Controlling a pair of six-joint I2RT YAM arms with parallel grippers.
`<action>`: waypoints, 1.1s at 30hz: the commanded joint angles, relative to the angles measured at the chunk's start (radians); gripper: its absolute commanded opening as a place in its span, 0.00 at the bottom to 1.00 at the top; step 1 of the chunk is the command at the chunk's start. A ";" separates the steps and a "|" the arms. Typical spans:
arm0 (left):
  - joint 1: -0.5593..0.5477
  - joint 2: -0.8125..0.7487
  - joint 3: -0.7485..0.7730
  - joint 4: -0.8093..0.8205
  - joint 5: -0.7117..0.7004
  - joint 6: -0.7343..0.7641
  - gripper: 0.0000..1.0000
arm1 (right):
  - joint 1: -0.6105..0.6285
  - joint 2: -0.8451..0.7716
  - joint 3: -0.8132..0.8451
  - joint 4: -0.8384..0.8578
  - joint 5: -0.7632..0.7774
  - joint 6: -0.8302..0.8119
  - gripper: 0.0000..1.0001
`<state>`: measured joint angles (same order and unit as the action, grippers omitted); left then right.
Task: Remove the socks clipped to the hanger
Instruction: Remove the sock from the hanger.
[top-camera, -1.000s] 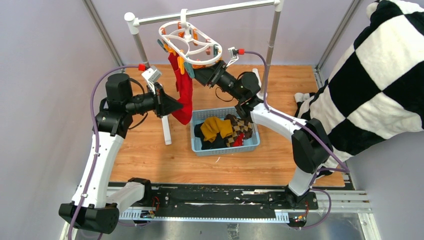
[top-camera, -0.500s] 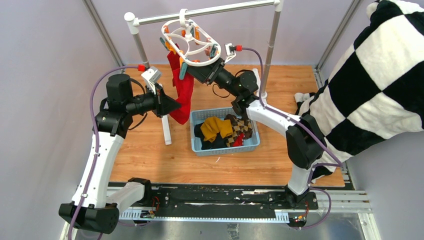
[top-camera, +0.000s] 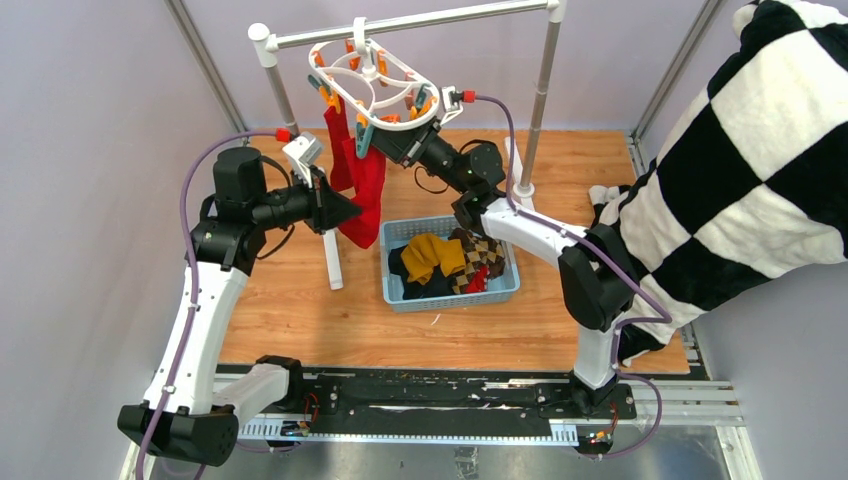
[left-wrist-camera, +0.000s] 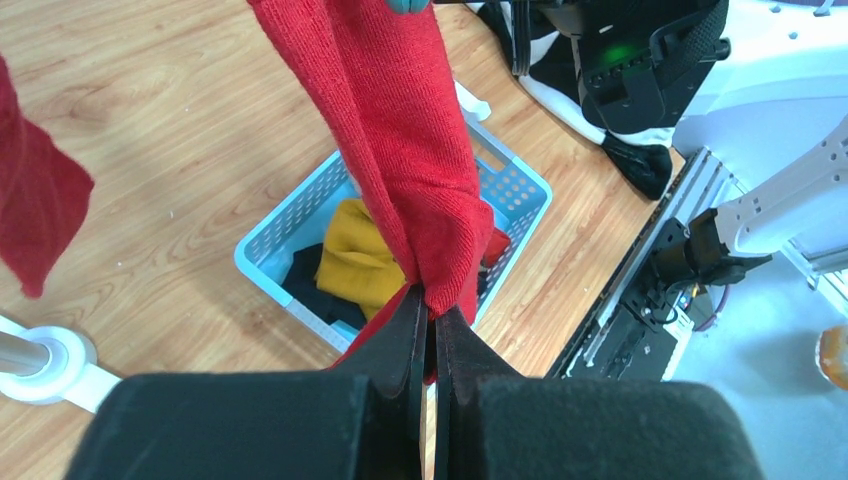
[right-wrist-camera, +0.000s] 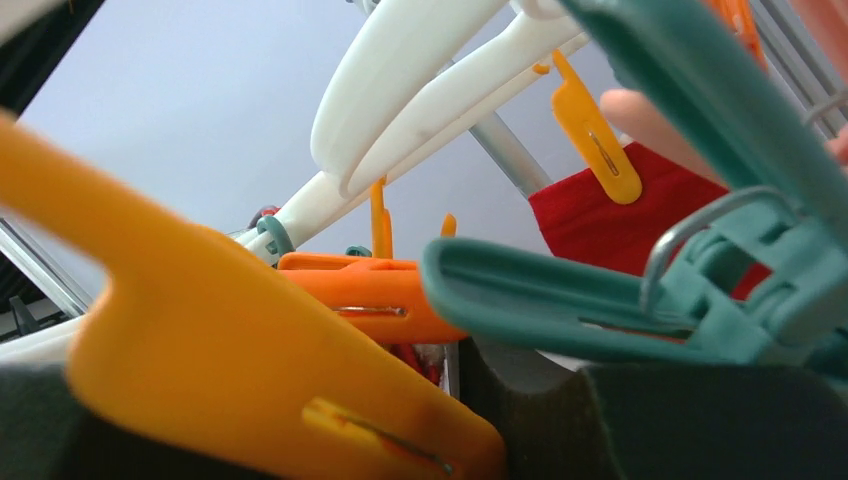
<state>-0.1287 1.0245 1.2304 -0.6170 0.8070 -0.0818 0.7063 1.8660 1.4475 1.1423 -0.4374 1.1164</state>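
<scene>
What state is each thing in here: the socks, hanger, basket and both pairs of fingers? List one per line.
held red sock, clipped to hanger, lower end pinched
second red sock, hanging clipped
hanger, hooked on rail, tilted
basket, holding loose socks
left fingers, shut on held red sock
right fingers, among the pegs, open or shut unclear

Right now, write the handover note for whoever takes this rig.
Left gripper: shut on the lower end of the hanging red sock.
Right gripper: up among the pegs of the hanger; open or shut, cannot tell.
Done: several socks lie in the blue basket.
Left: unclip the held one and a second red sock.
</scene>
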 joint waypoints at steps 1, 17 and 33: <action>-0.011 0.015 0.030 -0.017 -0.002 -0.004 0.00 | 0.022 0.022 0.034 0.087 0.067 0.028 0.38; -0.017 0.034 0.033 -0.017 -0.026 -0.014 0.00 | 0.026 0.067 0.059 0.147 0.164 0.119 0.39; -0.019 0.032 0.027 -0.019 -0.030 -0.006 0.00 | 0.029 0.111 0.093 0.160 0.190 0.177 0.30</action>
<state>-0.1398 1.0557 1.2446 -0.6243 0.7765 -0.0887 0.7242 1.9514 1.4910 1.2488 -0.2859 1.2652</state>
